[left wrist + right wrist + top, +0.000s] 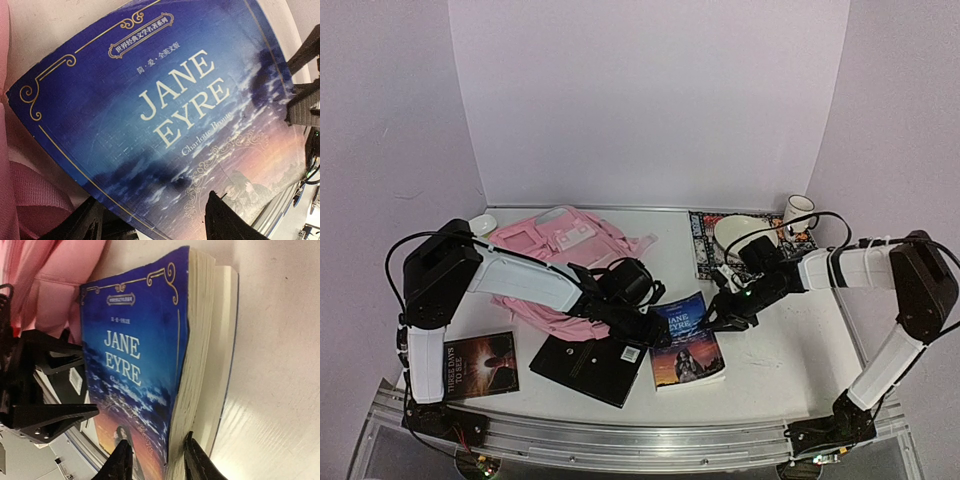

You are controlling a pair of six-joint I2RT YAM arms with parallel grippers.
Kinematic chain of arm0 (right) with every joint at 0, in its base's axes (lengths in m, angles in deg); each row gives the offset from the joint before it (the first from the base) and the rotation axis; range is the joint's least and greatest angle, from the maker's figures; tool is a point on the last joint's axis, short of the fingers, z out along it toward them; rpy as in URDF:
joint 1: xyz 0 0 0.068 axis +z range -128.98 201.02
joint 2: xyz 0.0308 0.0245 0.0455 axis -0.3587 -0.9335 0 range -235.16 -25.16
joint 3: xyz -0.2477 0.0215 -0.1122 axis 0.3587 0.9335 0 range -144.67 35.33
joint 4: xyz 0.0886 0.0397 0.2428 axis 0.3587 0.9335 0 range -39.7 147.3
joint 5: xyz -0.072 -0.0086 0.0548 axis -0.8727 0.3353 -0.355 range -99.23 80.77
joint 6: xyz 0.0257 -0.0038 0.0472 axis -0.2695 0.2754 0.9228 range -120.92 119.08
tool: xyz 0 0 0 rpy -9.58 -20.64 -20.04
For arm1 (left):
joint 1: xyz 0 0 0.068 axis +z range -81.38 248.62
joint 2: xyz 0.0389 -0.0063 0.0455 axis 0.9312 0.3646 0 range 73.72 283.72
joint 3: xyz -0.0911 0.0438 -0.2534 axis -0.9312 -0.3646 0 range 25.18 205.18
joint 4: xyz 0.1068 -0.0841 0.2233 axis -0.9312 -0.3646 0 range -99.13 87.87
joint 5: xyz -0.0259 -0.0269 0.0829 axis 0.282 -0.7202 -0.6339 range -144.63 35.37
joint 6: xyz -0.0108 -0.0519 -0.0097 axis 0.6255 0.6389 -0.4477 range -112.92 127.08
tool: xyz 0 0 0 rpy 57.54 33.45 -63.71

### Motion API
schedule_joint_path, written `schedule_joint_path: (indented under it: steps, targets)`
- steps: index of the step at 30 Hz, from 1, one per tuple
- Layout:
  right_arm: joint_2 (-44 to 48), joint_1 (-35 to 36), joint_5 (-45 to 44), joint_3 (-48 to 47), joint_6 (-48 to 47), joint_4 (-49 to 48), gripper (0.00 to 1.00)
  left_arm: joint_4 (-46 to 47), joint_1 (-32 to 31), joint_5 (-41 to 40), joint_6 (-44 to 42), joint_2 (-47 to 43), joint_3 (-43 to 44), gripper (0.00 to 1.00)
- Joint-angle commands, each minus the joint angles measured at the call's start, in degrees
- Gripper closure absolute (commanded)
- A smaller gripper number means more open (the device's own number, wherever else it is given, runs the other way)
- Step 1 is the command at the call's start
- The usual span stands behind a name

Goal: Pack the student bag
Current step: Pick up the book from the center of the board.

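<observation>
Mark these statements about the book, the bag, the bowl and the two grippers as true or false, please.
1. The Jane Eyre book is inside the student bag. False: it lies on the table, beside the bag.
2. The left gripper has open jaws. True.
3. The book's cover is red. False: it is blue.
4. The right gripper is at the book's page edge. True.
5. The white bowl stands on the book. False: it stands farther back, apart from it.

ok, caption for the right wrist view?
Right gripper straddles the page edge of the Jane Eyre book; left gripper open at its spine, student bag behind.
</observation>
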Motion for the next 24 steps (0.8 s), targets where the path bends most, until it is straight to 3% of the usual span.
schedule_joint_path:
  steps: [1,7,12,24]
  targets:
    - [3.4,1.6,6.5,0.7,1.8,-4.0,0.68,5.5,-0.9,1.3,1.0,1.9,1.9,0.30]
    - [1.2,1.7,6.3,1.8,2.6,-6.0,0.75,7.7,-1.0,0.8,2.0,1.1,0.9,0.30]
    - [0.3,1.6,5.9,2.5,2.8,-6.9,0.99,8.4,-1.0,-1.5,2.8,-1.6,-1.1,0.30]
    - [10.4,1.6,8.3,2.5,6.0,-12.0,1.00,17.0,0.2,-7.5,9.0,-13.6,-10.9,0.24]
